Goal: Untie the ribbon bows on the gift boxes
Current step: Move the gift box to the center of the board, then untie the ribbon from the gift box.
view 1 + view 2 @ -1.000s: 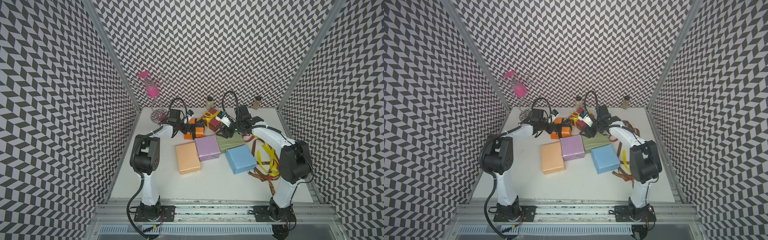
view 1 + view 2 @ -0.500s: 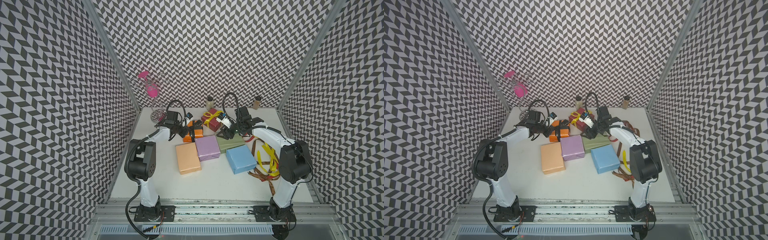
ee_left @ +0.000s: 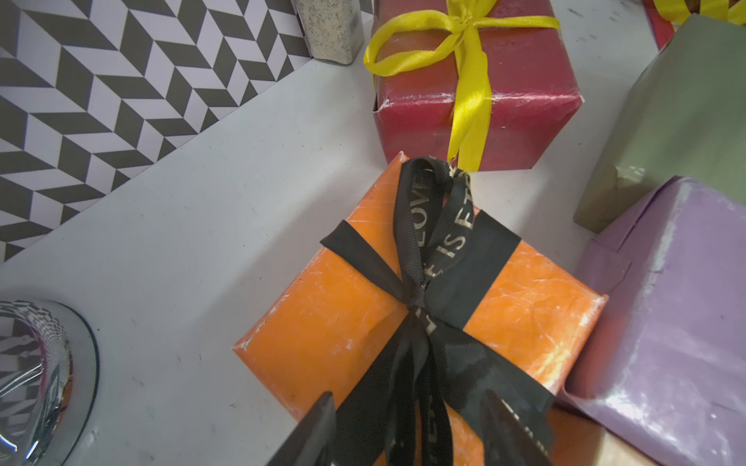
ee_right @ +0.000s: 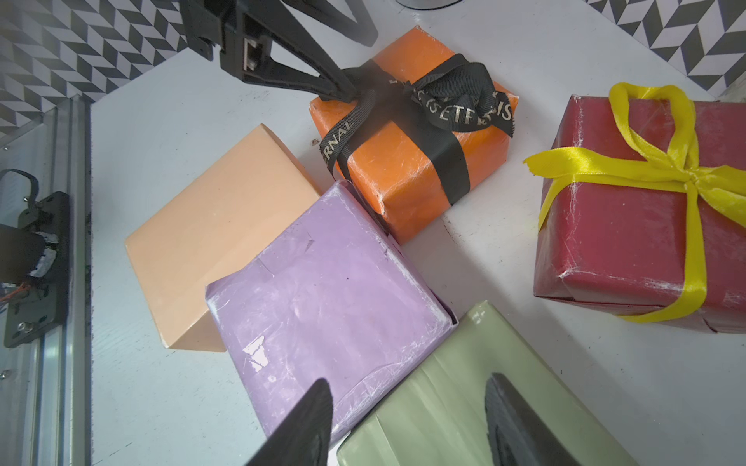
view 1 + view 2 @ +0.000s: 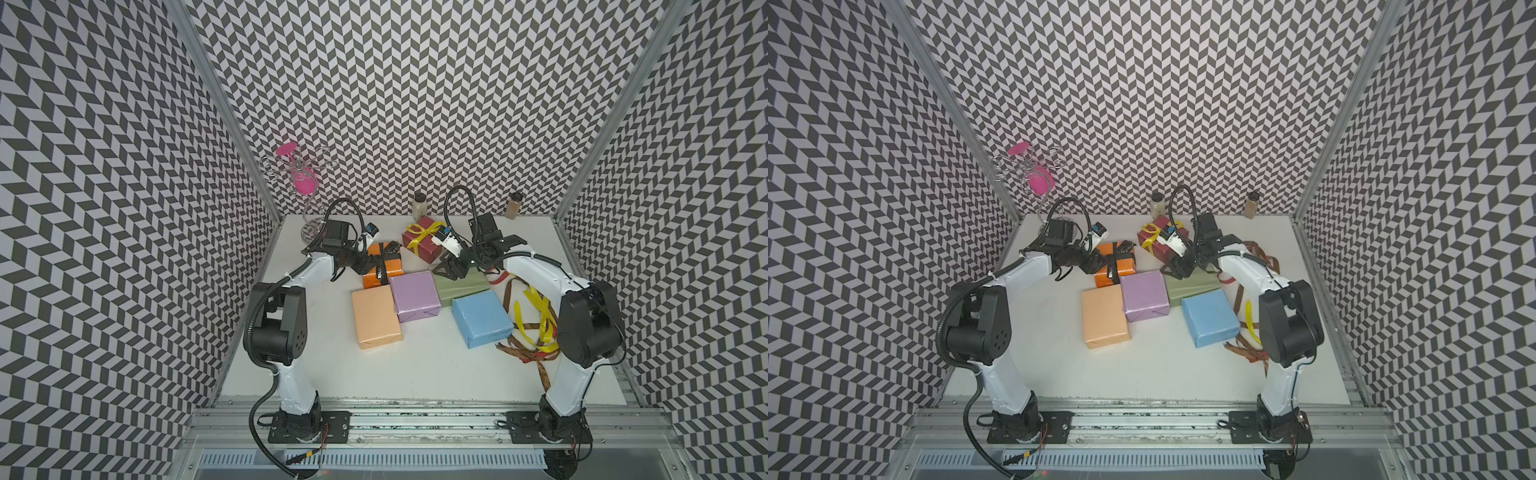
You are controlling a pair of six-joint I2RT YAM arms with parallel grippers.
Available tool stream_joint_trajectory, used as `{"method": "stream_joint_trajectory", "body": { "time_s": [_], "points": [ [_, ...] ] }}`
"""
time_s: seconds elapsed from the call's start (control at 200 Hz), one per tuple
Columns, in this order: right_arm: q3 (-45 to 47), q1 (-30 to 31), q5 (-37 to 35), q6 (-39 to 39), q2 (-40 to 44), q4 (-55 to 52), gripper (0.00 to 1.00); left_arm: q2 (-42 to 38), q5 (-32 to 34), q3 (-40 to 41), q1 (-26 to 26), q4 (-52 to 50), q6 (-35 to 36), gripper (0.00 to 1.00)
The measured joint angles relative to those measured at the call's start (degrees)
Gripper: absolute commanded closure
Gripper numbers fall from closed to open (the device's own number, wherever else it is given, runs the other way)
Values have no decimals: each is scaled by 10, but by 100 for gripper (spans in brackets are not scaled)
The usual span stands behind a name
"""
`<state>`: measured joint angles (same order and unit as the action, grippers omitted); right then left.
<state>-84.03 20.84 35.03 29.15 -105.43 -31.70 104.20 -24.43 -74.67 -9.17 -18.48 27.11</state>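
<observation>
The orange gift box carries a black ribbon bow with pale lettering, its knot tied and one loop standing. My left gripper is open at that box's edge, the bow's loose tails lying between its jaws. Behind sits the dark red box with a tied yellow bow. My right gripper hangs open over the seam between the sage green box and the lilac box, holding nothing. The peach box and light blue box are bare.
A pile of loose yellow, brown and red ribbons lies by the right arm. Two spice jars stand at the back wall. A wire stand with pink pieces fills the back left corner, its chrome base near the left gripper.
The left gripper's jaws, shut nearly a second ago, have opened around the black ribbon's tails, and its elbow has swung slightly outward. The right arm has barely moved.
</observation>
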Motion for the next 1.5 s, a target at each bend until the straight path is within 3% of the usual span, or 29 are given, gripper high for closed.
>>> {"method": "stream_joint_trajectory", "body": {
  "time_s": [0.366,1.016,1.182,1.407,1.497],
  "points": [
    [4,0,1,0,0,0,38,-23,-26,18,-17,-22,-39,48],
    [11,0,2,0,0,0,38,7,-12,14,-28,-30,-76,51],
    [16,0,2,0,0,0,38,9,-10,13,-40,-24,-77,59],
    [17,0,3,0,0,0,38,11,-2,12,-43,-21,-85,80],
    [17,1,3,0,0,0,38,13,3,11,-44,-18,-90,83]
  ]
}}
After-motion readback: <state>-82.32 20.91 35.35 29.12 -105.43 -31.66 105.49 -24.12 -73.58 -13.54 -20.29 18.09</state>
